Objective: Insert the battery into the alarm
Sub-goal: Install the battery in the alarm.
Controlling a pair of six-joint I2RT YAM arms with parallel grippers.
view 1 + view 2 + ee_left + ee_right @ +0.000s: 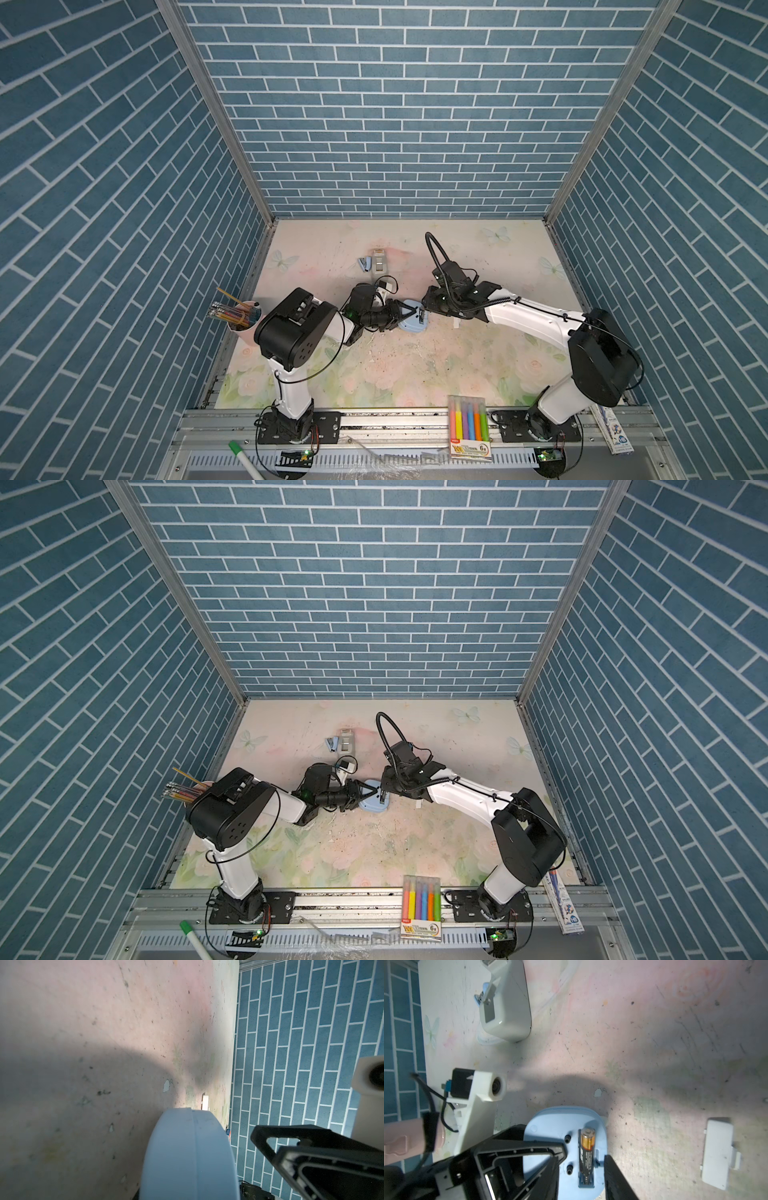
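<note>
Left gripper [409, 312]: clamped on the alarm [556, 1120], with one finger lying across its blue back. It steadies the clock at mid-surface.
Alarm: back uppermost and slot uncovered, sitting between the two arms over the floral surface [374, 374].
Battery [586, 1153]: lies lengthwise partly inside the slot with the gold end showing plainly. That end still stands up out of the slot, and the opposite end is in shadow, so I cannot confirm contact there.
Right gripper [424, 311]: poised directly over the slot with its jaws apart and nothing held. Its two fingers stand one on each side of the battery, not touching it.
White cover [718, 1153]: loose on the surface, well apart from the alarm. I cannot tell whether it belongs to this slot.
Progress: insertion judged not yet complete. A seating press and clearing the arms away are left.
Writing, battery: pale print on the black body, too blurred to read.
Writing, marker pack [468, 424]: "6" is legible on its label at the front rail. The rest is unreadable.
Writing, box [565, 904]: "HB" appears at its near end, far right.
</note>
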